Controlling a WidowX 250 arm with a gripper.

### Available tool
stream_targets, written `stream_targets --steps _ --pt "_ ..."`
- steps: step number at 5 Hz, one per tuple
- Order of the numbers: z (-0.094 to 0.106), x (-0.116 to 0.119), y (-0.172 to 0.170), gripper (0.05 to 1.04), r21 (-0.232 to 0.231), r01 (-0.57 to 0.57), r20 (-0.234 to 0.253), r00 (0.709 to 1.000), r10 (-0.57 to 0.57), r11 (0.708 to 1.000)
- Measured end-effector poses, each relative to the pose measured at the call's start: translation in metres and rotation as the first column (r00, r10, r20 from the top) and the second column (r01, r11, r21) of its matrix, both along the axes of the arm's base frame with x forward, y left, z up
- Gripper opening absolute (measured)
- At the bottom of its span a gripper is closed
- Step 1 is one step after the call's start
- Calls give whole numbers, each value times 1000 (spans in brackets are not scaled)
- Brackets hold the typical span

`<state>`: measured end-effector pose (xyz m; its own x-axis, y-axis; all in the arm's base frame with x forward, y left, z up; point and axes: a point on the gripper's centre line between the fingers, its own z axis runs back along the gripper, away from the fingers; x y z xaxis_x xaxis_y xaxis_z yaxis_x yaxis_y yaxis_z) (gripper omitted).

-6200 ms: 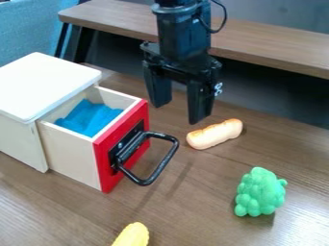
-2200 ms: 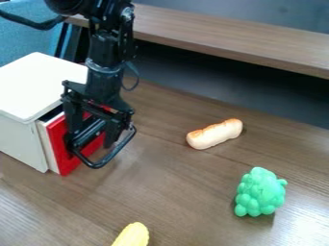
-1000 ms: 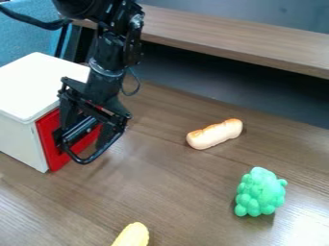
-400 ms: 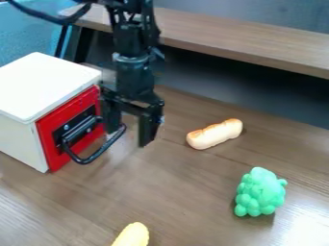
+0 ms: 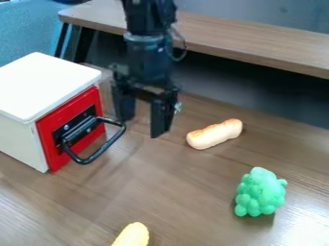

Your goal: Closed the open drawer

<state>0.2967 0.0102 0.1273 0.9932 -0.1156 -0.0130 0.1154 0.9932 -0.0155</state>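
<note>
The black gripper [image 5: 141,126] hangs open above the table, right of the box, with nothing between its fingers. At the left stands a white box [image 5: 45,86]. Its drawer's red front [image 5: 54,126] lies flush against the box, so the drawer is closed. A black loop handle [image 5: 101,150] sticks out from the red front toward the right. The gripper is apart from the handle, up and to its right.
A bread roll toy [image 5: 215,134] lies right of the gripper. Farther front right is a green bumpy toy [image 5: 260,191]. A yellow toy [image 5: 133,235] lies at the front edge of view. A raised wooden shelf [image 5: 257,45] runs along the back.
The drawer, pulled out with blue cloth inside at first, has slid into the box. The gripper went left to the handle, then moved off it, up and right.
</note>
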Motion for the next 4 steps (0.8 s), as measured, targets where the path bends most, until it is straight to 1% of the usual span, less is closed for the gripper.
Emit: stream_targets --steps 1,2,3,4 --pt "15 -9 -11 1000 -6 37 25 999 -37 999" --pt "32 -18 -15 1000 -8 43 71 997 -42 999" --pt "37 -24 -18 999 -29 45 92 995 -42 999" --pt "37 -24 -20 999 -36 50 92 995 -46 998"
